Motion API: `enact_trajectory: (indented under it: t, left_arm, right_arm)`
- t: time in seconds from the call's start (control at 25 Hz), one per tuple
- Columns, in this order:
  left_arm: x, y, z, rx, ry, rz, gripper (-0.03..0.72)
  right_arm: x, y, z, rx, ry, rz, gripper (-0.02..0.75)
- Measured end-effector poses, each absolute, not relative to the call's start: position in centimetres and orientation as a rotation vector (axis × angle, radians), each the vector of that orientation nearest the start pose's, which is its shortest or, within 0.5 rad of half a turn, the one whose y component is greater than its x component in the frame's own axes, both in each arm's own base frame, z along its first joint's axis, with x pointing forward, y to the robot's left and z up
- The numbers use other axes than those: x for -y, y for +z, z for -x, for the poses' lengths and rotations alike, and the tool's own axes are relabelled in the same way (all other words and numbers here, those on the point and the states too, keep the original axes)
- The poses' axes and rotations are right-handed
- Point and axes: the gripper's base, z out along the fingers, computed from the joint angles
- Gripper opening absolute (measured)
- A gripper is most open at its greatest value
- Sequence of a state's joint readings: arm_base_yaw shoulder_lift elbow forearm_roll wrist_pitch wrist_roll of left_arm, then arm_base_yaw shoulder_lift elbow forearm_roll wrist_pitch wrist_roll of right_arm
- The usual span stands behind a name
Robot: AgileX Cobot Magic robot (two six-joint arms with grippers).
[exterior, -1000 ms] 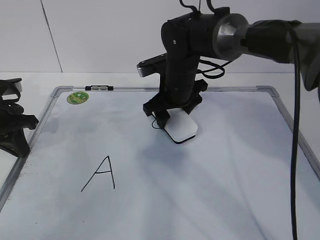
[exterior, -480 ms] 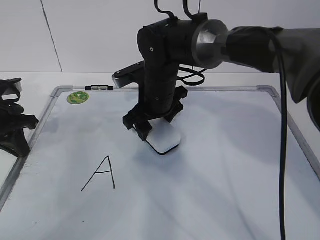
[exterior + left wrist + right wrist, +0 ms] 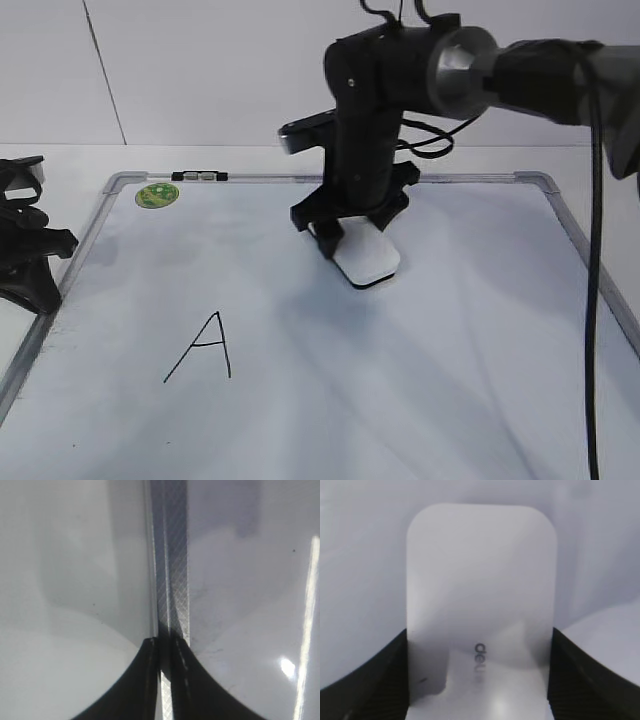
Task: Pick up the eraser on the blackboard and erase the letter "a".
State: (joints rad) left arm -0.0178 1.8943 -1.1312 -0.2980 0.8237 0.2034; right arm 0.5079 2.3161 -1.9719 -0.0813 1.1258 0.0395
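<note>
My right end effector (image 3: 352, 232) pinches the eraser (image 3: 366, 257) flat on the blackboard (image 3: 450, 330); its underside is hidden. My left end effector (image 3: 166, 645) is pressed together.

A large angular capital "A" (image 3: 200, 347) is drawn in thin black marker on the lower left part of the blackboard (image 3: 480, 330), well apart from the eraser (image 3: 366, 257). On the eraser's white top, seen close in the right wrist view, there is small grey lettering (image 3: 479, 664) running sideways along the block; it appears to read "deli", though only the first letters are clear. A round green sticker (image 3: 156, 195) sits in the board's upper left corner, and its print is too small to read.
</note>
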Motion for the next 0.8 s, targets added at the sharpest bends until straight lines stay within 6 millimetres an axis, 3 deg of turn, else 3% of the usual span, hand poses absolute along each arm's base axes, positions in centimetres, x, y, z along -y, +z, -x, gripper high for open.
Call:
enact_trajectory:
  t: [0.2, 0.36, 0.56, 0.8]
  left_arm:
    - [2.6, 15.0, -34.4, -3.032, -0.332, -0.039, 0.035]
    - [2.6, 15.0, -34.4, -3.032, -0.332, -0.039, 0.035]
    - [2.6, 15.0, -34.4, -3.032, -0.332, -0.039, 0.035]
    - [2.6, 15.0, -34.4, -3.032, -0.332, -0.039, 0.035]
  right_arm:
    - [-20.0, 17.3, -44.2, -2.876, -0.048, 0.623, 0.566]
    - [-20.1, 17.3, -44.1, -2.883, -0.018, 0.637, 0.566]
    - [-21.6, 17.3, -43.3, -2.865, -0.012, 0.730, 0.566]
    - [-26.8, 17.3, -40.3, -2.825, 0.015, 0.913, 0.566]
